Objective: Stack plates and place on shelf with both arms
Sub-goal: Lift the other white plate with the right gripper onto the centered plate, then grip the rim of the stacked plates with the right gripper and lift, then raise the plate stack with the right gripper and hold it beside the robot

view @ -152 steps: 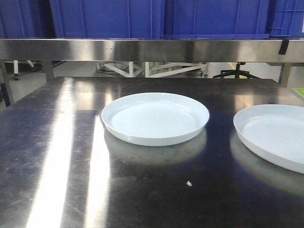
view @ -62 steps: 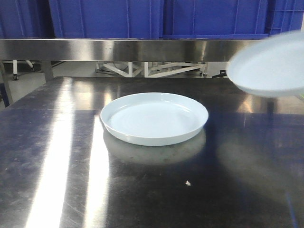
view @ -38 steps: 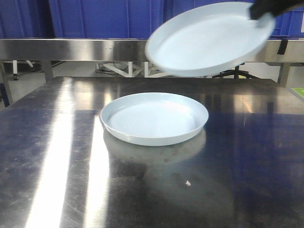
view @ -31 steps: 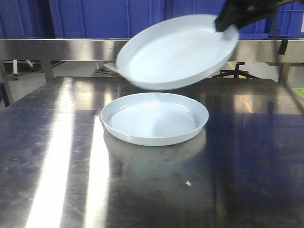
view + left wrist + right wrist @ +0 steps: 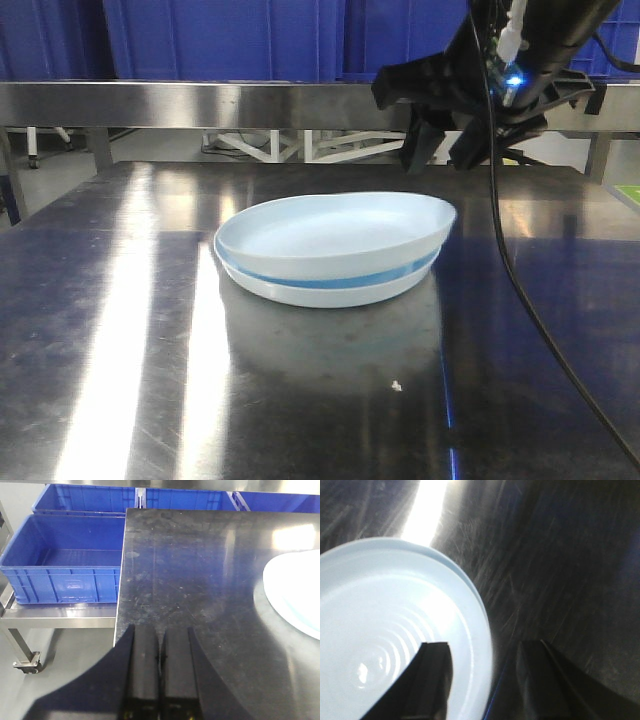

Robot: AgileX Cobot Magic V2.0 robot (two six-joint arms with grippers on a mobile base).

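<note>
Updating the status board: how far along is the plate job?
Done: top plate sits in the bottom plate, slightly tilted, on the table. In hand: nothing; right gripper is open above the rim, left gripper is shut off to the side. Remaining: lift the stack onto the shelf.

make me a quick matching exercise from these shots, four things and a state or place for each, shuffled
Things
1. top plate
2. left gripper
3. right gripper
4. crate

States or places
A. shut, over the table near its edge
B. open, just above the plates' far rim
C. tilted, resting on the bottom plate
D. blue, beside the table, lower than its top

Pairs: 1-C, 2-A, 3-B, 4-D
</note>
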